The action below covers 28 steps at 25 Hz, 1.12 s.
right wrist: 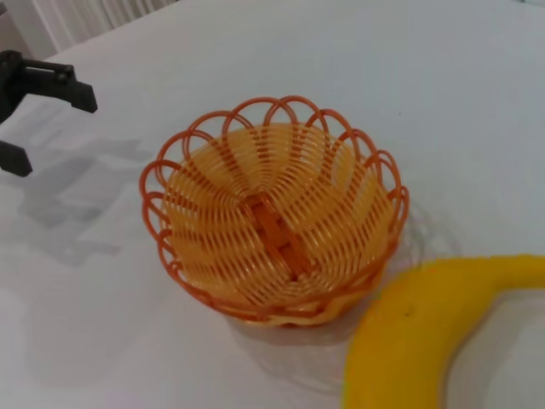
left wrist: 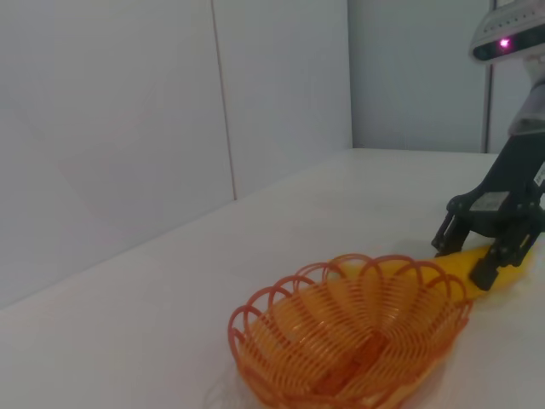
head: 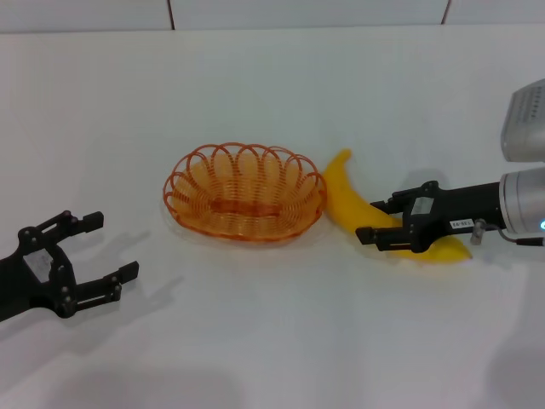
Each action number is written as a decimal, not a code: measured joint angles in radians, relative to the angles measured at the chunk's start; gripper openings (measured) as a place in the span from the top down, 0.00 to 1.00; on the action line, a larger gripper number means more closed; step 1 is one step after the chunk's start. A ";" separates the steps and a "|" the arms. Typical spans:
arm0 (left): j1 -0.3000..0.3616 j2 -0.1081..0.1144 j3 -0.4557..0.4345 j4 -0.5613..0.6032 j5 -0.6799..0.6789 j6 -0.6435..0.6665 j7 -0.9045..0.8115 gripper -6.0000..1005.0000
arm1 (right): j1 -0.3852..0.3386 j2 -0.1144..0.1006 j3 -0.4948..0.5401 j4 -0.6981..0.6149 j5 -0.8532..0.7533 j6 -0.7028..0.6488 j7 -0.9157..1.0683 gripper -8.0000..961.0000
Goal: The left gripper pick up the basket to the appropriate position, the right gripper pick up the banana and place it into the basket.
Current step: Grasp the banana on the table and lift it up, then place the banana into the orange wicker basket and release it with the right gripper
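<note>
Table: bears everything.
Basket: centre, empty, free.
Banana: touching basket's right rim.
Right gripper: fingers straddling banana, not clamped.
Left gripper: fingers apart, well left.
Risk: smooth banana may slip or nudge basket.

Table: carries everything here.
Basket: on the table, near the middle, upright, nothing inside it.
Banana: lying flat on the table just to the right of the basket, 1 tip up beside the basket's rim, the other end running away to the right and nearer the robot.
Right end effector: right of the basket, low over the banana's middle, 1 finger on each side of the fruit.
Left end effector: left of the basket and nearer the robot, well apart from it, fingers spread, pointing toward the basket.
</note>
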 joint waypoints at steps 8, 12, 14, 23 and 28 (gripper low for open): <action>0.000 0.000 0.000 0.000 0.001 0.001 0.000 0.13 | -0.002 0.000 0.011 -0.008 0.003 0.007 -0.001 0.48; 0.002 0.000 0.000 0.000 0.001 0.001 0.000 0.13 | -0.005 0.004 0.012 -0.026 0.021 0.004 0.002 0.48; 0.003 0.000 0.000 0.000 0.001 0.001 0.000 0.13 | -0.006 0.004 0.013 -0.041 0.049 0.000 0.001 0.49; -0.002 0.001 0.000 0.000 0.001 0.001 0.000 0.13 | -0.002 0.000 0.001 -0.135 0.236 -0.138 -0.109 0.49; -0.013 0.000 0.003 0.000 0.002 0.001 0.000 0.12 | 0.040 0.006 -0.114 -0.080 0.350 -0.192 -0.271 0.49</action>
